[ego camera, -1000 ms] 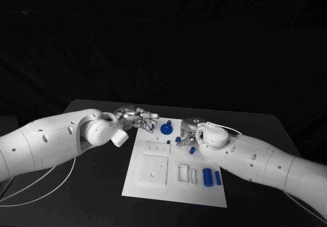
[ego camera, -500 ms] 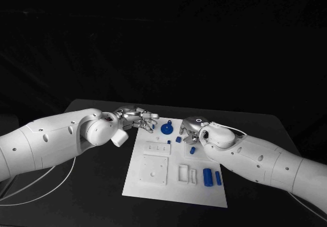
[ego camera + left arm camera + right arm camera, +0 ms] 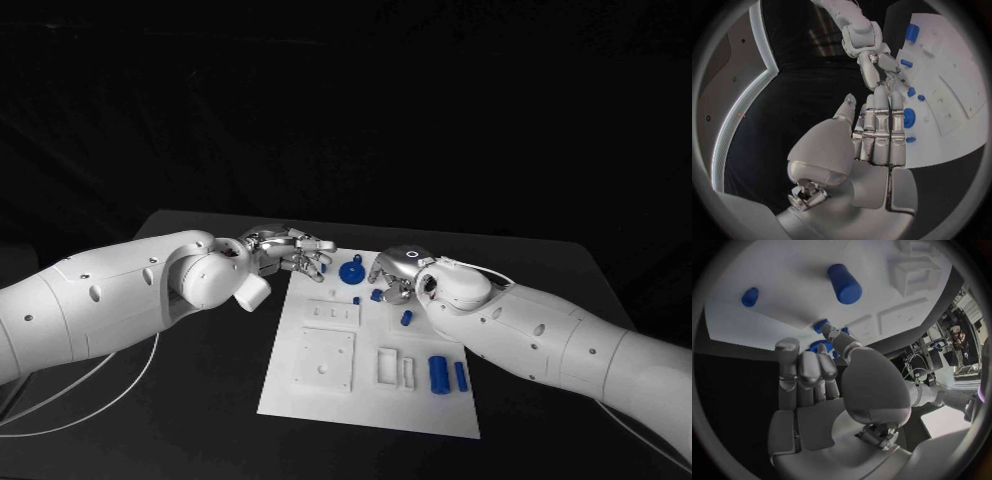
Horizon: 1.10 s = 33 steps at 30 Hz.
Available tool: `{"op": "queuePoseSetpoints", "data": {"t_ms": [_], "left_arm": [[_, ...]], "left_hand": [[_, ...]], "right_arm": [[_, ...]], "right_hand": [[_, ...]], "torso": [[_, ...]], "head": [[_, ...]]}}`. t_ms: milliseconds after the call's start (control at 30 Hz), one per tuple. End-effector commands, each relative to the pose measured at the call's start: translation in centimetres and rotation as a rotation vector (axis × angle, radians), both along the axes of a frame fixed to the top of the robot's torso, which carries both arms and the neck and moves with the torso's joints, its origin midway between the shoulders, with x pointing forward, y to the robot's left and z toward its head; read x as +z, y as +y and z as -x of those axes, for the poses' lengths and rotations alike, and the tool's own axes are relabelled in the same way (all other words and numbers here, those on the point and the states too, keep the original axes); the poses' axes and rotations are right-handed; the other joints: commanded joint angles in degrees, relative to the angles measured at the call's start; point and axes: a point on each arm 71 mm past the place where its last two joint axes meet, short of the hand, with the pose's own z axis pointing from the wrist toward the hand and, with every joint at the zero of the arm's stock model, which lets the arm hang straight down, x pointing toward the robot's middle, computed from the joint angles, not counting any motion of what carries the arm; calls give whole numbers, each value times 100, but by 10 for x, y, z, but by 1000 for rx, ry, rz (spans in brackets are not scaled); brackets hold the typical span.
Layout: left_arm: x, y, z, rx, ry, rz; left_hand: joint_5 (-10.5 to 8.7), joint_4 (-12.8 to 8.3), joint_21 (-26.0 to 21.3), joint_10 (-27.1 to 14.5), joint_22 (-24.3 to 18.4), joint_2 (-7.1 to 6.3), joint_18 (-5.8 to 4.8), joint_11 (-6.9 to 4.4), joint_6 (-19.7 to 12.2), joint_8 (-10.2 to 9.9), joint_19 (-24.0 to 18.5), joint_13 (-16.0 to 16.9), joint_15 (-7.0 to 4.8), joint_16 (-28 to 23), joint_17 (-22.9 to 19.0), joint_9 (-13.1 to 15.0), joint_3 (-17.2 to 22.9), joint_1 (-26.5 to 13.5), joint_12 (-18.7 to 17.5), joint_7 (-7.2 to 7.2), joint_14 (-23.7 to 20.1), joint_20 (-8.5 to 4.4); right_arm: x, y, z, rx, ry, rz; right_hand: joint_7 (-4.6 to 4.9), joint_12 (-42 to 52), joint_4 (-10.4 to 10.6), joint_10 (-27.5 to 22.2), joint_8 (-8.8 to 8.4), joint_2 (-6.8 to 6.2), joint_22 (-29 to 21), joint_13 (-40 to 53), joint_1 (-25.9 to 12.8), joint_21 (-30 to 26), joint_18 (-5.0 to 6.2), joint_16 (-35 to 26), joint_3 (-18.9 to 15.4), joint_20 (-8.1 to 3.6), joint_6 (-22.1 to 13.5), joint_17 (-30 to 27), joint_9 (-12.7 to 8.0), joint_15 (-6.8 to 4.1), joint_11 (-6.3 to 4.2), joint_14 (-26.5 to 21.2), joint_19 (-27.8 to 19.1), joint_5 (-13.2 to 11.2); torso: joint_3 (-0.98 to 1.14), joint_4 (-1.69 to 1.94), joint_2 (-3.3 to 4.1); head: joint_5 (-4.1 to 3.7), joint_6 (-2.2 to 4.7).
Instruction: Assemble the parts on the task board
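The white task board (image 3: pixel 368 395) lies in the middle of the black table (image 3: pixel 173 420). On its near part, toward 5 o'clock, two blue rod parts (image 3: pixel 438 374) lie side by side. One is thick and one is thin. Raised white frames (image 3: pixel 326 359) sit beside them, toward 6 o'clock. No words or labels can be read anywhere on the board.

Farther up the board, a small blue peg (image 3: pixel 407 318) stands near the right arm. The right hand (image 3: pixel 392 280) is over the far part of the board, at about 1 o'clock. Its fingers are curled in close together. A small blue part (image 3: pixel 820 326) shows at its fingertips, but I cannot tell if the hand holds it.

A round blue part (image 3: pixel 352 271) sits at the far end, at 12 o'clock. The left hand (image 3: pixel 289 252) hovers just beside it at 11 o'clock. Its fingers (image 3: pixel 879 125) are straight and side by side, holding nothing.
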Motion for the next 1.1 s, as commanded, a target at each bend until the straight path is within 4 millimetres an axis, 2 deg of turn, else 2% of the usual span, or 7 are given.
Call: {"op": "queuePoseSetpoints", "data": {"t_ms": [33, 133, 333, 733, 833, 1100], "left_arm": [[1, -3, 0, -20, -3, 6], [1, -4, 0, -22, -2, 6], [1, -4, 0, -24, -1, 6], [1, -4, 1, -28, 1, 6], [1, -4, 1, -28, 1, 6], [1, -4, 1, -30, 3, 5]], "left_hand": [[-11, 25, 32, -30, -9, -27, -7, 12, -25, 11, -38, -6, 20, -17, 9, -3, 5, -5, -1, 0, 16, 5], [-20, 33, 28, -32, -14, -32, -7, 14, -29, 14, -34, -5, 19, -16, 9, -2, -1, -2, 3, 2, 19, 6], [-20, 33, 28, -32, -14, -32, -7, 14, -29, 14, -34, -5, 19, -16, 9, -2, -1, -2, 3, 2, 19, 6], [-20, 33, 28, -32, -14, -32, -7, 14, -29, 14, -34, -5, 19, -16, 9, -2, -1, -2, 3, 2, 19, 6], [-20, 33, 28, -32, -14, -32, -7, 14, -29, 14, -34, -5, 19, -16, 9, -2, -1, -2, 3, 2, 19, 6], [-20, 33, 28, -32, -14, -32, -7, 14, -29, 14, -34, -5, 19, -16, 9, -2, -1, -2, 3, 2, 19, 6]], "right_arm": [[0, 5, 1, 62, -3, -10], [-1, 6, 1, 72, 0, -9], [-4, 5, -1, 82, 21, 11], [-8, -1, -4, 77, 40, 38], [-7, -2, -4, 76, 40, 39], [-7, -3, -4, 75, 43, 43]], "right_hand": [[-9, -8, 55, 15, -10, 37, 280, 6, 95, 17, -37, -5, -162, -31, -40, 2, -2, -47, -47, 13, 288, -263], [-28, -11, 76, 12, -12, 35, 295, 5, 127, 27, -42, 3, -204, -37, -68, 9, -2, -52, -60, 14, 292, -370], [-67, -26, 42, 1, -14, 83, 316, -7, 182, 27, -57, -4, -180, -48, -75, 8, -3, -64, -69, 4, 285, -429], [-78, 7, -73, -18, -11, 128, 386, 18, 116, 28, -71, 0, 27, -50, 5, 7, -2, -62, -76, 2, 287, -307], [-74, 22, -83, -21, -14, 124, 406, 25, 94, 36, -71, 11, 86, -47, 21, 11, -3, -59, -73, 7, 290, -293], [-78, 39, -87, -18, -12, 124, 422, 30, 86, 47, -70, 18, 139, -45, 33, 16, -1, -58, -74, 8, 292, -249]], "torso": [[-5, 6, 2], [-6, 9, -1], [-7, 0, 5], [-2, 3, 0], [6, 1, 2], [0, -9, 1]], "head": [[3, -8], [4, -13], [10, -12], [34, -35], [41, -43], [37, -43]]}}
